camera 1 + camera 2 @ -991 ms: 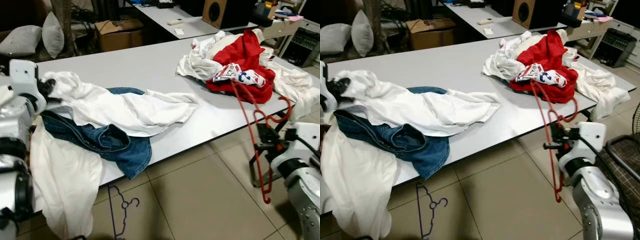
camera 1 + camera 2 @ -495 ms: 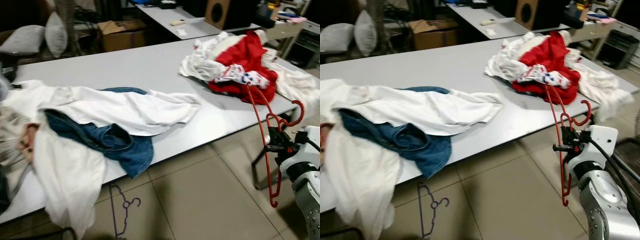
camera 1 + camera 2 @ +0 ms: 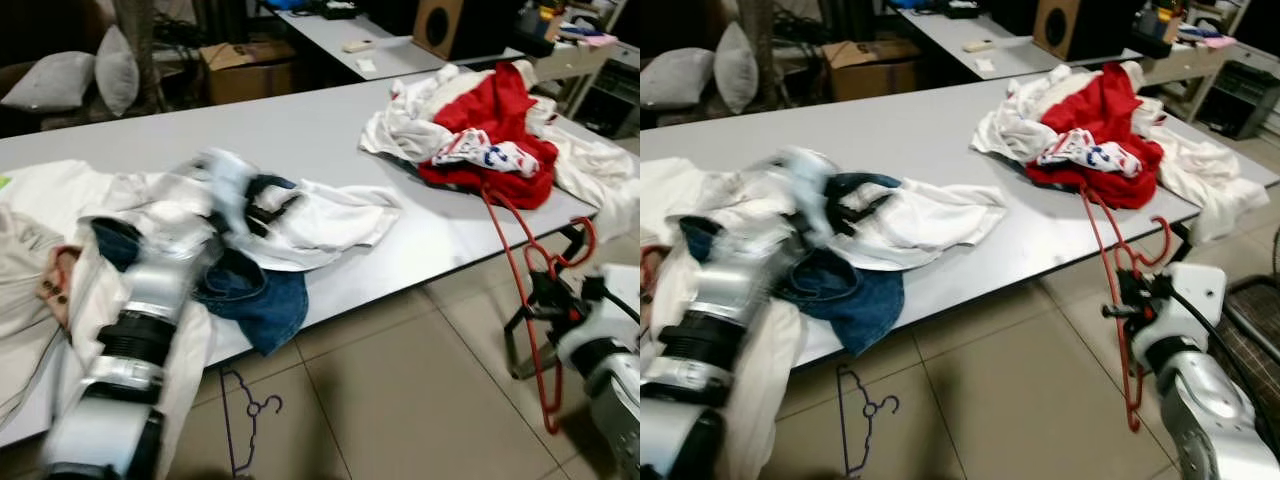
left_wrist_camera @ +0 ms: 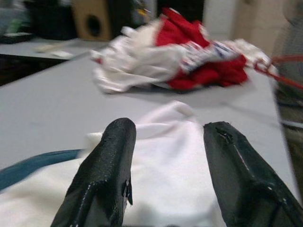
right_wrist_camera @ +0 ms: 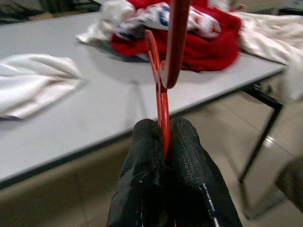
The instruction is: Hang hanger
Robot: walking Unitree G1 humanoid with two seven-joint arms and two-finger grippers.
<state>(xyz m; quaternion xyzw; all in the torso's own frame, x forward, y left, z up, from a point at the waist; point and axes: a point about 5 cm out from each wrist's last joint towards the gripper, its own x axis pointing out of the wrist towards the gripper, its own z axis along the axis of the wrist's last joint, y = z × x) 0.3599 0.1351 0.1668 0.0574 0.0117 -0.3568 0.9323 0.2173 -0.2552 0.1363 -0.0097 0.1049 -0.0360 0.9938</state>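
Gripping a red hanger (image 3: 1110, 265) at lower right, the right hand (image 5: 163, 142) has its fingers pressed together on the wire.
Left hand (image 4: 165, 156), fingers spread, hovers at centre left above a white garment (image 3: 330, 215) and jeans (image 3: 255, 300) on the desk (image 3: 300, 125); red clothes (image 3: 495, 120) lie upper right.

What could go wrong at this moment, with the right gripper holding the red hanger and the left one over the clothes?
1. The red hanger is pinched by the right gripper on one thin bar, so it may swivel or slip.
2. Its upper end lies close to the red clothes and might snag them.
3. The open left gripper, blurred over the white shirt, could drag it.
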